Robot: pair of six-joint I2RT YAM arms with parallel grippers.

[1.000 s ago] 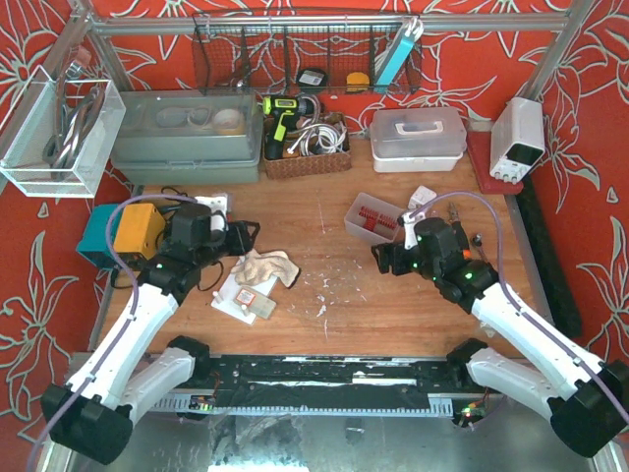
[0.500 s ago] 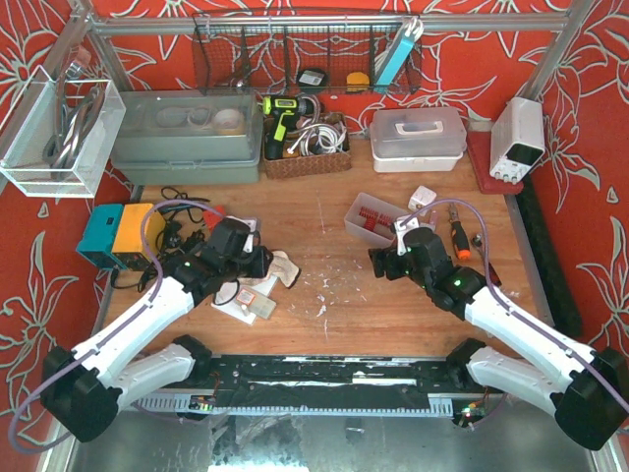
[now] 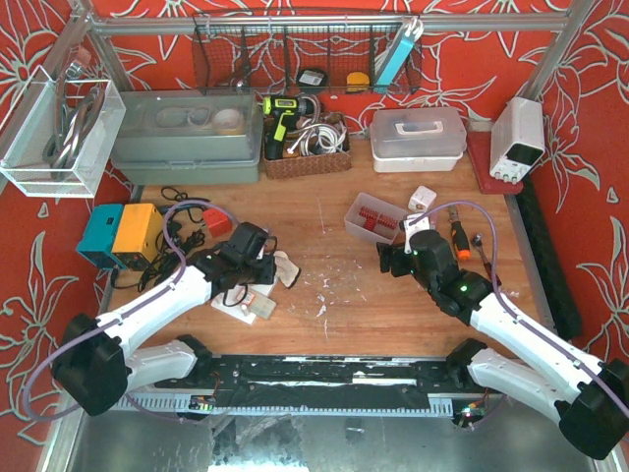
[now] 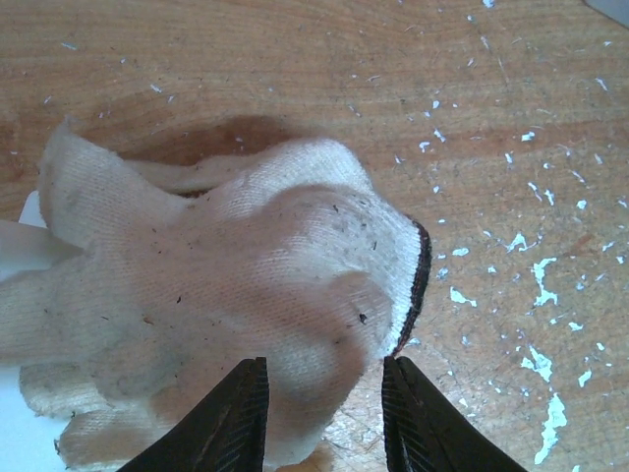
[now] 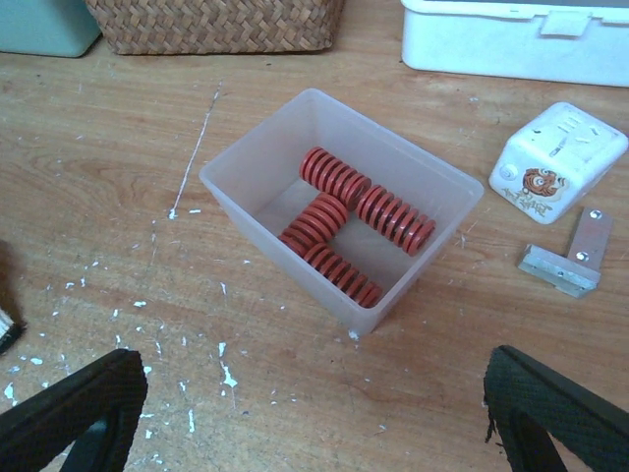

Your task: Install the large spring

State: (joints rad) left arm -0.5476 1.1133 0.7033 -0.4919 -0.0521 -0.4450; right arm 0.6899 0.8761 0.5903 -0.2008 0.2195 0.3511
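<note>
The red springs (image 5: 395, 218) are seen lying flat inside the clear tub (image 5: 257, 134), long axes mostly slanted across it. The right gripper (image 5: 310, 423) is held just short of the tub's near wall, spread wide and empty, and is judged the nearer. The left gripper (image 4: 319, 423), well apart from the tub, is narrowly parted over a glove (image 4: 226, 275).

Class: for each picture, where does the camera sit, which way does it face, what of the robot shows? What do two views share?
Top external: above and behind the arms, facing down at the table; both arms show.
Left wrist: on left arm, facing down at the glove; left end effector open.
Right wrist: on right arm, tilted down at the bin of red springs; right end effector open.
Shared: top external also shows glove, bin.
</note>
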